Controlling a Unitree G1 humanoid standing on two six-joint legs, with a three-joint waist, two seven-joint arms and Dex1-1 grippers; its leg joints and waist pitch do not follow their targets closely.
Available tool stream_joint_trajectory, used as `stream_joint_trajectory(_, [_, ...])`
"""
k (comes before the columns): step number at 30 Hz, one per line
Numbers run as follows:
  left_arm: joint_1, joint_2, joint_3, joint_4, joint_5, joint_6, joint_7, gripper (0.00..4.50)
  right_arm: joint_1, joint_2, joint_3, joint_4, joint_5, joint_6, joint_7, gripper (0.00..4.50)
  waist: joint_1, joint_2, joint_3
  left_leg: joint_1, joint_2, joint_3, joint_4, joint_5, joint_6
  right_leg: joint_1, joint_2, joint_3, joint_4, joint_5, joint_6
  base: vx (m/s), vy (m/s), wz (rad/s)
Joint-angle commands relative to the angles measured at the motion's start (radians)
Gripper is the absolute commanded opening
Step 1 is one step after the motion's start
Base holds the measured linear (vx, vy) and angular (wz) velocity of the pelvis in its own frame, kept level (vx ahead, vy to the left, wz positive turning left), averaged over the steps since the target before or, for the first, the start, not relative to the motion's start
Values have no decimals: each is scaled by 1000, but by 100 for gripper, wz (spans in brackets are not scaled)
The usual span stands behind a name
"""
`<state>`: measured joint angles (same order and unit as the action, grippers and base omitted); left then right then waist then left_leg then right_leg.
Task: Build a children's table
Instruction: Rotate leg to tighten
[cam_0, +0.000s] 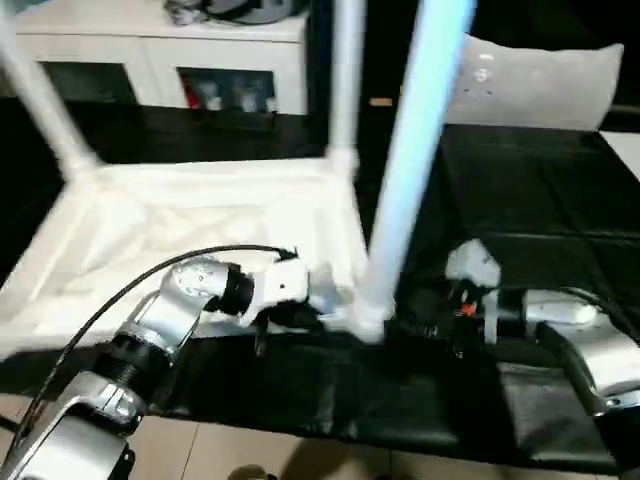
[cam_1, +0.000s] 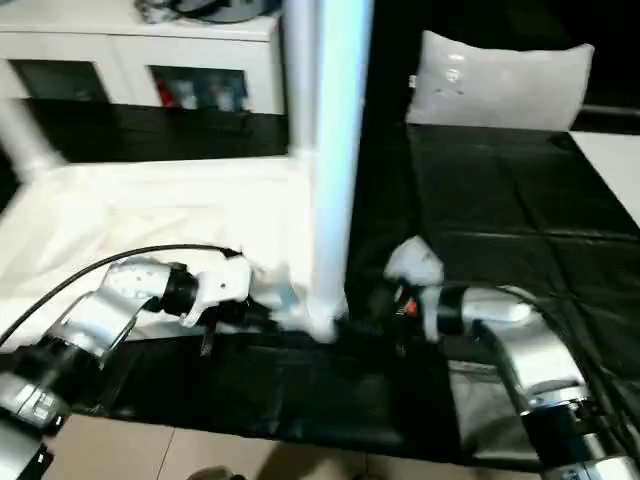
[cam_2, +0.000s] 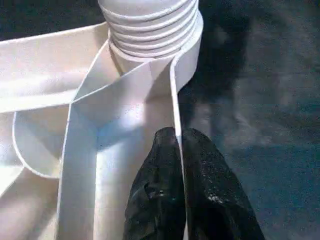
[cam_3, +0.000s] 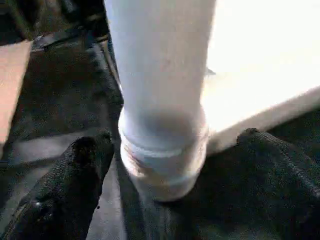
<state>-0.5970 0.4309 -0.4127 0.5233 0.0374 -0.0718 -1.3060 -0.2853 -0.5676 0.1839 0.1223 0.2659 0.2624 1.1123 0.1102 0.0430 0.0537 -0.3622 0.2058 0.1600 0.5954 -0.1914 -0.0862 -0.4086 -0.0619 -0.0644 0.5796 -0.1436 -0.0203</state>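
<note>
Children's table (cam_0: 200, 230) lies upside down on the black tabletop (cam_0: 520, 250), legs up. Left claw (cam_2: 179, 150) is pinched on the thin rim wall beside the near corner socket. Right claw (cam_3: 170, 160) spread wide, fingers either side of that corner's leg (cam_3: 160, 75), apparently not touching.

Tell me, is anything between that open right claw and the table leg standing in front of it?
Nothing visible: the right gripper has its jaws open on either side of the leg, with only bare gaps between them.
</note>
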Motion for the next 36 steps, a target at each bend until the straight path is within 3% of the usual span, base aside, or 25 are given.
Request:
stream_joint_trajectory(1, [-28, 6, -32, 0, 11, -49, -50, 0, -19, 6, 2, 12, 5, -3, 22, 444, -4, -5, -73, 9, 21, 6, -67, -200, 51, 55, -68, 37, -61, -302, -188, 0, 0, 0])
stream_joint_trajectory(2, [-28, 6, -32, 0, 11, -49, -50, 0, -19, 6, 2, 12, 5, -3, 22, 410, -4, -5, -73, 9, 21, 6, -67, -200, 51, 55, -68, 37, -61, -302, -188, 0, 0, 0])
stream_joint_trajectory(6, [-41, 7, -38, 16, 15, -75, -78, 0, -27, 11, 13, 16, 18, 2, 50, 404, -2, -6, -75, 7, 22, 5, -68, -189, 52, 57, -68, 36, -58, -292, -186, 0, 0, 0])
stream_joint_trajectory(7, [-47, 5, -39, 26, 15, -86, -82, 0, -28, 14, 14, 16, 27, 11, 57, 371, -2, -6, -75, 6, 21, 5, -67, -181, 53, 58, -68, 37, -57, -281, -190, 0, 0, 0])
stream_joint_trajectory(11, [-58, -1, -41, 51, 16, -109, -92, 0, -30, 19, 21, 30, 26, 7, 70, 362, -2, -6, -76, 6, 21, 7, -65, -175, 55, 57, -68, 36, -57, -281, -192, 0, 0, 0])
stream_joint_trajectory(12, [-59, -2, -41, 55, 17, -112, -94, 0, -31, 22, 21, 34, 24, 3, 70, 322, -2, -7, -75, 6, 20, 7, -65, -179, 55, 56, -67, 35, -59, -288, -191, 0, 0, 0])
stream_joint_trajectory(15, [-63, -5, -44, 71, 21, -126, -98, 0, -40, 38, 24, 56, 11, -21, 70, 322, -1, -8, -75, 7, 20, 7, -65, -185, 50, 56, -69, 35, -60, -311, -185, 0, 0, 0])
stream_joint_trajectory(17, [-64, -4, -45, 74, 22, -129, -98, 0, -41, 40, 26, 59, 9, -23, 73, 290, -1, -9, -74, 7, 20, 7, -67, -189, 48, 56, -69, 35, -61, -324, -178, 0, 0, 0])
stream_joint_trajectory(20, [-64, -4, -45, 81, 24, -136, -98, 0, -39, 42, 28, 55, 9, -23, 74, 278, -1, -9, -74, 7, 20, 7, -66, -186, 47, 57, -69, 35, -62, -330, -174, 0, 0, 0])
stream_joint_trajectory(26, [-67, -8, -36, 98, 25, -141, -86, 0, -23, 48, 29, 45, 9, -21, 75, 274, -1, -8, -74, 8, 20, 8, -66, -187, 48, 56, -68, 35, -61, -325, -177, 0, 0, 0])
stream_joint_trajectory(31, [-50, -45, 4, 57, -6, -25, -10, 0, 21, 74, 9, 15, 22, 52, 6, 274, -4, -4, -65, 16, 19, 7, -72, -245, 35, 53, -68, 33, -72, -407, -165, 0, 0, 0])
stream_joint_trajectory(35, [-40, -128, 57, -11, -35, 166, 143, 0, 35, 182, -22, 53, -28, 119, -232, 274, -17, -5, -61, 21, 13, 3, -76, -283, 13, 50, -69, 26, -86, -523, -124, 0, 0, 0])
stream_joint_trajectory(36, [-43, -164, 70, -23, -35, 216, 204, 0, 30, 237, -39, 76, -40, 137, -325, 273, -24, 1, -60, 20, 12, 1, -76, -290, 2, 47, -69, 25, -87, -532, -119, 0, 0, 0])
